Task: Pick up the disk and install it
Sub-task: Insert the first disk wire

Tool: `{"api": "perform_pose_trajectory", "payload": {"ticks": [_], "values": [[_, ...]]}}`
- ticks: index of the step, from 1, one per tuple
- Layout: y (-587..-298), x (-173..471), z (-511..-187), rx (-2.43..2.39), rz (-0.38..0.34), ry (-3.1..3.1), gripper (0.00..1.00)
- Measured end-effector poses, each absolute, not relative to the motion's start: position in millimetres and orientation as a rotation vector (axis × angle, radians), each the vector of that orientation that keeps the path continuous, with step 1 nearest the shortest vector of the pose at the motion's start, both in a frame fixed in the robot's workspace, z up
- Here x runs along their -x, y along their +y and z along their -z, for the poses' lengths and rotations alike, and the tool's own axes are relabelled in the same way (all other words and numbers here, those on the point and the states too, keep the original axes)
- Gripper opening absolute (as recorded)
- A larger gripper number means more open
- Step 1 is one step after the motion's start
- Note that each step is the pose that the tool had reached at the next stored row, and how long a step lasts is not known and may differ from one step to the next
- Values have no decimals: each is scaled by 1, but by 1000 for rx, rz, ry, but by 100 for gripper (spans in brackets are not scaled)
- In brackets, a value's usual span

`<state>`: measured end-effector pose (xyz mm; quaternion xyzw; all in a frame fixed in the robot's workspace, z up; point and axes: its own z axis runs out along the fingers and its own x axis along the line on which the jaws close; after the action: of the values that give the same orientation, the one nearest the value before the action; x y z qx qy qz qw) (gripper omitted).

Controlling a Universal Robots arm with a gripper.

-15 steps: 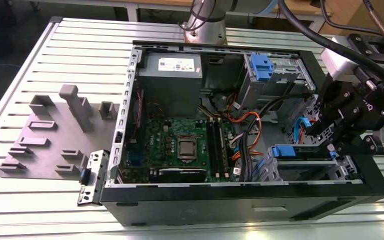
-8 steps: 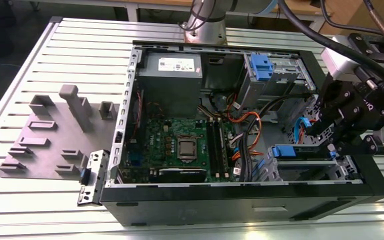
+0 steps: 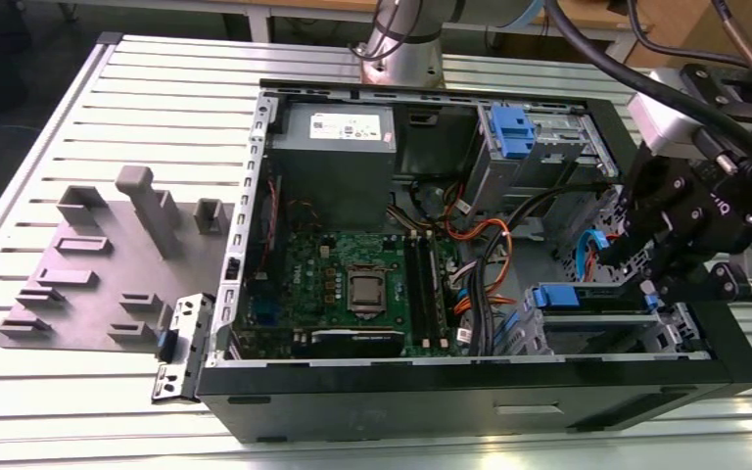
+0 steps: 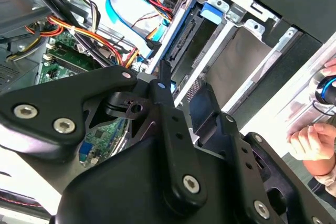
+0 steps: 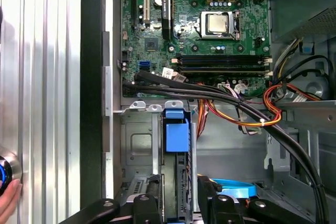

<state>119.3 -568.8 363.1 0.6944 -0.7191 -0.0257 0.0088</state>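
The disk [image 5: 176, 145] stands on edge in the lower drive bay [image 5: 137, 150] of the open computer case [image 3: 481, 377], its blue carrier tab level with the bay's front brackets. My gripper [image 5: 178, 203] reaches in from the case's side on the exterior view's right and is part open at the disk's rear end, one finger [image 5: 147, 203] on each side. In the exterior view the gripper [image 3: 657, 279] hangs over that bay, just right of the disk's blue tab [image 3: 556, 294]. The second wrist view shows the disk [image 4: 181, 38] running away from the gripper [image 4: 181, 85] along the bay rail.
Orange, black and blue cables [image 5: 236, 103] cross between the bay and the motherboard [image 5: 210, 19]. The grey power-supply box [image 3: 337, 132] and an upper cage with a blue latch [image 3: 513, 132] sit at the case's far side. A grey fixture plate [image 3: 102, 264] lies left. A person's hand [image 4: 310, 140] rests outside the case.
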Motion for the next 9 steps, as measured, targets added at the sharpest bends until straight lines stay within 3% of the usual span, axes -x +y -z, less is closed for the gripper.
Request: {"api": "perform_pose_trajectory", "payload": {"ticks": [9], "values": [[-555,-121,-362,-2169,82,-2246,42]]}}
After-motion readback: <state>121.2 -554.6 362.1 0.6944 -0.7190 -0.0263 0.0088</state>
